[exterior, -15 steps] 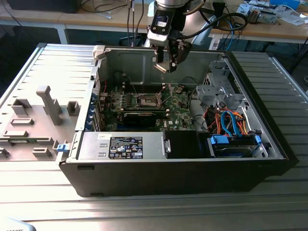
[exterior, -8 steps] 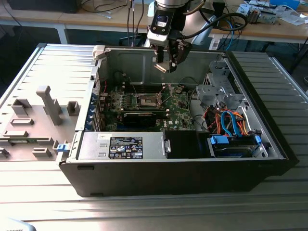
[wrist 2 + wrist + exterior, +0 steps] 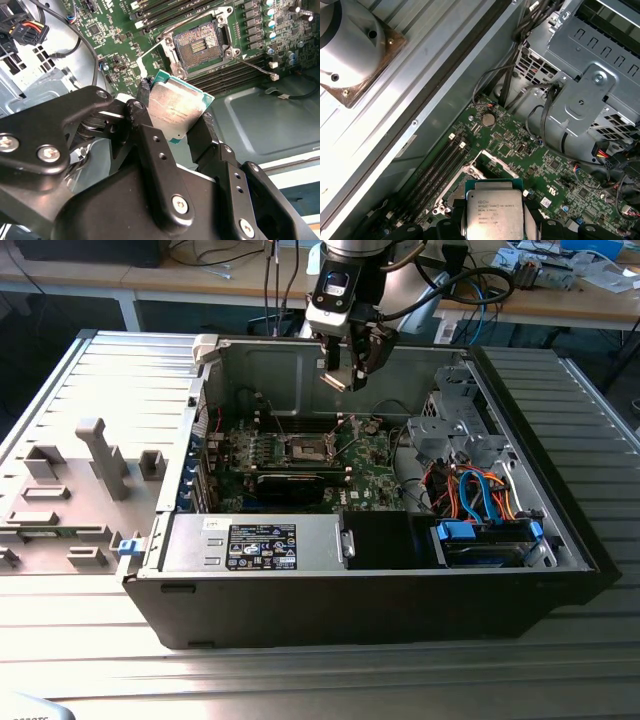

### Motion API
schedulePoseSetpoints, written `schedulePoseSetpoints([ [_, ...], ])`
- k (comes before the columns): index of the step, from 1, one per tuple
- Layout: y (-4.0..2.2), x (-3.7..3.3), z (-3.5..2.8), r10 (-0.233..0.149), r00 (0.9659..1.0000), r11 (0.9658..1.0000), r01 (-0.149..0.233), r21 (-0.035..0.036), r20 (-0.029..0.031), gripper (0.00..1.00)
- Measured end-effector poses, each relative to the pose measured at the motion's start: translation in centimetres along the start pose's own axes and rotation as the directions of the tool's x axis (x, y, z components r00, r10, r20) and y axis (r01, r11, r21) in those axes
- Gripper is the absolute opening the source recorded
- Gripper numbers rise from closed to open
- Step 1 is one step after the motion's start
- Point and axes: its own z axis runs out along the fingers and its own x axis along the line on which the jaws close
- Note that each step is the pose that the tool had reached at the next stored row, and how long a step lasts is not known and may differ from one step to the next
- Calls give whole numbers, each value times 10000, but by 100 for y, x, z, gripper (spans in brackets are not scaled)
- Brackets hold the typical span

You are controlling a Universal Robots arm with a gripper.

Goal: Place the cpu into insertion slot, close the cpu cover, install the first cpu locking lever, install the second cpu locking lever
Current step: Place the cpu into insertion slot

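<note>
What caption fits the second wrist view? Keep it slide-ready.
Hand grips the cpu above the motherboard, the insertion slot empty beyond.

cpu [image 3: 176,109] silvery top (teal-green edge); motherboard [image 3: 115,30] green; hand [image 3: 176,104] black.

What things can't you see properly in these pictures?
Second wrist view: the hand's fingers cover two edges of the cpu; the insertion slot's pins are too small to count.
First wrist view: the cpu hides most of the insertion slot, and the picture edge cuts off part of the cpu.
Exterior view: the cpu is too small to make out in the hand.
</note>
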Motion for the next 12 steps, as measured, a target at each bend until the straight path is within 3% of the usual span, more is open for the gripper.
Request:
schedulePoseSetpoints([
  [12, 0, 0, 3, 57, 10000, 10000, -57, -1, 5, 55],
])
